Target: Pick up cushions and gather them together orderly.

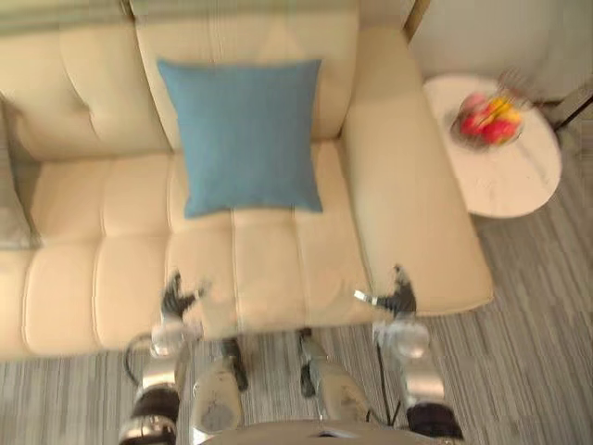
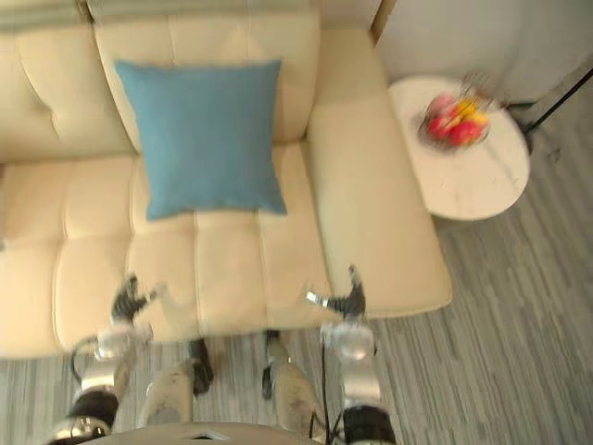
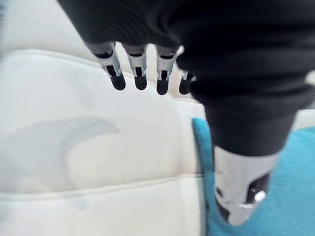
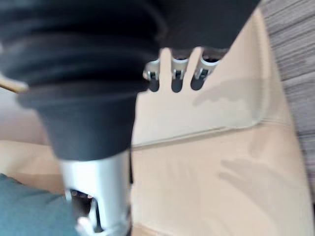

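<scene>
**Hovering over the seat front: both hands empty, cushion untouched**

Item 1. We are holding our left hand [image 1: 174, 301] and right hand [image 1: 397, 298] over the front edge of the cream sofa [image 1: 278, 269], well apart from each other. The fingers of both are hanging loose and uncurled, and neither hand is gripping anything.

Item 2. The blue cushion [image 1: 246, 134] is leaning upright against the backrest on the seat next to the armrest. It is lying between the lines of our two hands and well beyond them.

Item 3. A small round side table [image 1: 505, 185] is standing just beside the armrest and carrying a fruit bowl [image 1: 486, 120].

Risks. We are judging that a one-handed pinch at a corner is likely to leave the soft cushion drooping and slipping free. Straight fingers driven forward may only be pressing it flatter into the backrest. A wide swing of the right arm past the armrest is risking the bowl.

Hidden or unclear. A grey-green shape [image 1: 11, 185] is showing at the sofa's left side, cut off by the frame. We are guessing it is a second cushion but cannot confirm it. The bowl's contents are reading only as red and yellow blurs.
</scene>
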You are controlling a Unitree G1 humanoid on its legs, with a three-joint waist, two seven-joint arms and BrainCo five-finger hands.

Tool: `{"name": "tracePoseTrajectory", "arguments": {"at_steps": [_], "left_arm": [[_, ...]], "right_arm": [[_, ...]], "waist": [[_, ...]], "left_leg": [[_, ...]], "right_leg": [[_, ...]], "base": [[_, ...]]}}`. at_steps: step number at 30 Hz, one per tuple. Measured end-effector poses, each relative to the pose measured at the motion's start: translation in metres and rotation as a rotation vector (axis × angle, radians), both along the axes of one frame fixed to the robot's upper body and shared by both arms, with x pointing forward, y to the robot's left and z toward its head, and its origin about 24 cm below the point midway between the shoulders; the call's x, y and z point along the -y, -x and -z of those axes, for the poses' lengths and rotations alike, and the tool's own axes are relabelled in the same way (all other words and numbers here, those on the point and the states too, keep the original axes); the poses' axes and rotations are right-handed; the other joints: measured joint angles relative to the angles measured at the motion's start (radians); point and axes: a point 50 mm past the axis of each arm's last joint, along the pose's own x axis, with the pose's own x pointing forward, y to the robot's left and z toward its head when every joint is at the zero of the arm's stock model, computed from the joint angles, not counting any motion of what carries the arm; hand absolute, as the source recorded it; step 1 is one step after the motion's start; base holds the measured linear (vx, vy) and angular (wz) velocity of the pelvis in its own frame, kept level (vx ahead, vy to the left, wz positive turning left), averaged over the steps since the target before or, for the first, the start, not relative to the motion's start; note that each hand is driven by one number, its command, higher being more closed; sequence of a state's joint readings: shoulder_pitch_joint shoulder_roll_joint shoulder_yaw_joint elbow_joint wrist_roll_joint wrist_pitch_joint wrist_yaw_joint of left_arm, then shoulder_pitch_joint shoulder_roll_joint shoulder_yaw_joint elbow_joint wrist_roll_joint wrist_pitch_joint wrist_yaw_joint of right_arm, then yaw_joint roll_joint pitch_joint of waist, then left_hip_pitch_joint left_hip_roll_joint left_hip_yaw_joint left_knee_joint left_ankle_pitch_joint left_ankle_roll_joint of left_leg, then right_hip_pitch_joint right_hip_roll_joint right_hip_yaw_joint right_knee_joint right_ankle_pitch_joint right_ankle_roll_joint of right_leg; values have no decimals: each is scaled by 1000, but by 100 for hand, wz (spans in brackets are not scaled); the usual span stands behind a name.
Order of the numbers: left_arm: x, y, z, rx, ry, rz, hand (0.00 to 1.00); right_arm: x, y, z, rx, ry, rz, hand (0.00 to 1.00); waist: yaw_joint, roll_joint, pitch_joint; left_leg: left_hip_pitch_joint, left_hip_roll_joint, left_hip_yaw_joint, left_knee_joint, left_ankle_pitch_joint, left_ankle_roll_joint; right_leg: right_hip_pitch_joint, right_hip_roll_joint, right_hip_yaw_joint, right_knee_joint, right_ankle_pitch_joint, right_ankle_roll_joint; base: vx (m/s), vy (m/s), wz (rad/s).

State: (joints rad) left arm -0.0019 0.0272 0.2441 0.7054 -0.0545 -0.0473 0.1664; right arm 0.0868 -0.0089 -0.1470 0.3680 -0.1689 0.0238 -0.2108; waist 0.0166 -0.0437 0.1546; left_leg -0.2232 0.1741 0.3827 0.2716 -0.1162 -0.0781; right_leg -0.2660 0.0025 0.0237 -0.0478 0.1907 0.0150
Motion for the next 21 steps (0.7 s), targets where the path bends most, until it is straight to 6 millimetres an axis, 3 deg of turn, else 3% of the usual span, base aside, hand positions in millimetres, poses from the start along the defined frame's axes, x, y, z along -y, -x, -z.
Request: {"name": "tracePoseTrajectory", "arguments": {"at_steps": [4,7,9,12,16,17,18,19,20,21], "left_arm": [[4,63,40,-235,102,-154,0],[13,92,53,-343,159,-204,0],[13,99,55,-360,169,-226,0],[14,103,57,-374,176,-247,0],[13,102,56,-371,172,-248,0],[11,100,55,-360,164,-252,0],[12,99,54,-355,165,-261,0],[11,99,54,-355,158,-267,0],[2,97,52,-352,120,-277,0],[0,97,51,-351,111,-275,0]], "right_arm": [[5,45,47,-236,-87,95,0],[9,81,71,-388,-127,162,0],[8,96,80,-452,-146,177,0],[5,104,84,-485,-165,180,0],[-5,93,83,-478,-168,110,0],[-5,89,82,-475,-153,96,0],[-5,84,81,-469,-141,79,0],[-6,80,81,-466,-140,69,0],[-14,76,82,-474,-134,26,0],[-15,78,83,-482,-133,21,0]], "waist": [[4,15,-75],[10,32,-105],[9,35,-112],[13,27,-115],[21,14,-92],[30,1,-84],[43,34,-75],[47,21,-71],[41,-11,-58],[41,-23,-62]], "left_leg": [[103,-7,18,-24,-22,-2],[176,-23,14,-61,-23,-1],[209,-29,0,-70,-24,1],[241,-41,3,-81,-24,3],[237,-40,37,-41,-34,20],[232,-34,59,-29,-32,30],[224,-4,83,-21,-31,38],[223,3,88,-12,-32,39],[218,17,81,15,-31,38],[214,20,76,25,-31,38]], "right_leg": [[81,-7,-5,4,-30,4],[140,-18,-16,14,-56,14],[166,-23,-32,36,-70,15],[172,-32,-27,72,-82,27],[148,-41,-13,114,-111,35],[121,-74,-125,158,-181,35],[83,-108,-208,282,-229,11],[50,-129,-234,386,-242,0],[-2,-211,-259,768,-314,8],[4,-227,-253,836,-326,16]], "base": [[104,55,-12],[69,50,8],[30,51,20],[-19,56,1],[-86,56,-21],[-165,5,-43],[-206,-6,-52],[-158,-88,-28],[-104,-109,0],[-74,-143,18]]}}
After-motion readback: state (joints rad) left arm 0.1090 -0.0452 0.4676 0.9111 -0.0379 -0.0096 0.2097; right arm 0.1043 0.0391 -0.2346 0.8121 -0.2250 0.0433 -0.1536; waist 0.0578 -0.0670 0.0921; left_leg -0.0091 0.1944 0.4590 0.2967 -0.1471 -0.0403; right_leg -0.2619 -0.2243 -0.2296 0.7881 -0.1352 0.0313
